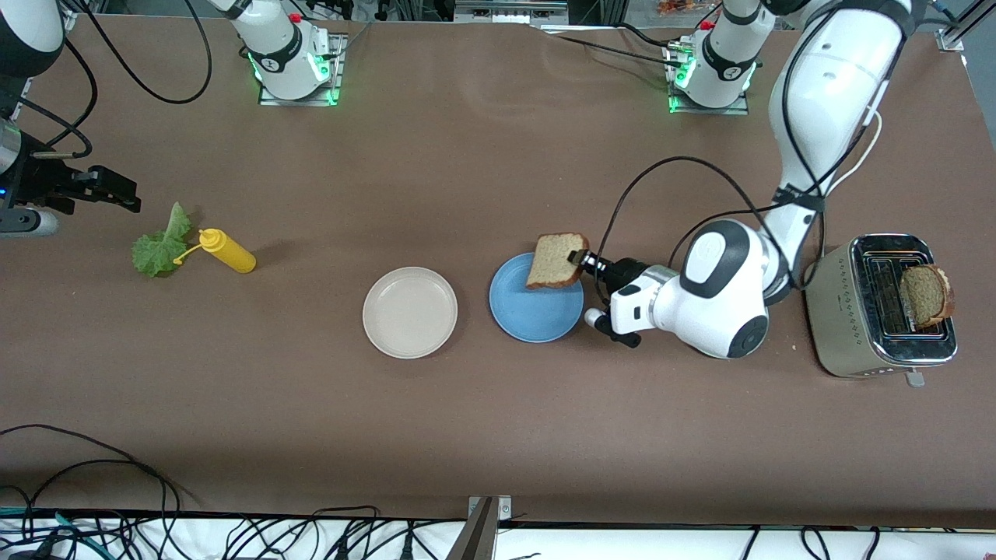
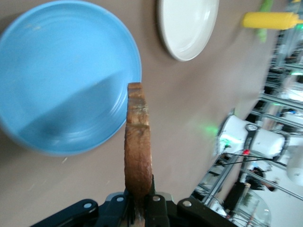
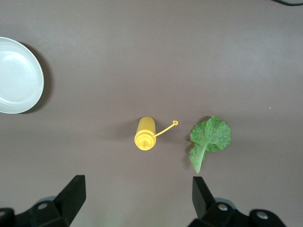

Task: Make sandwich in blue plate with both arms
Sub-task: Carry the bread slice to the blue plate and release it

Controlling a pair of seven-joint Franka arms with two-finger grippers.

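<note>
Held over the blue plate (image 1: 537, 309): a bread slice (image 1: 555, 260), pinched at one crust edge by the left gripper (image 1: 580, 257), fingers (image 2: 158, 208) closed tight on it. Carried roughly flat rather than on edge — in the left wrist view the bread slice (image 2: 138, 151) sticks straight out of the jaws with the blue plate (image 2: 61, 75) bare beneath, probably so it can be laid down onto the plate without the fingers fouling the rim. In the front view, hanging over the plate's rim at about one o'clock, not yet laid down.

At three o'clock from the plate, toward the left arm's end of the table, a toaster (image 1: 879, 307) with a second slice (image 1: 924, 294) sticking up from one slot — likely parked there for the top layer.

At nine o'clock from the blue plate, just beside it, a beige plate (image 1: 410, 312), unused. Farther out toward the right arm's end, a yellow squeeze bottle (image 1: 226, 250) standing upright, and touching or nearly touching its cap strap, the lettuce leaf (image 1: 161, 243).

Waiting above that end of the table: the right gripper (image 1: 105, 190), fingers (image 3: 71, 194) spread wide, empty, looking straight down on bottle and lettuce leaf (image 3: 208, 139) — well placed, by the look of it, to drop onto the leaf once the first slice is down.
</note>
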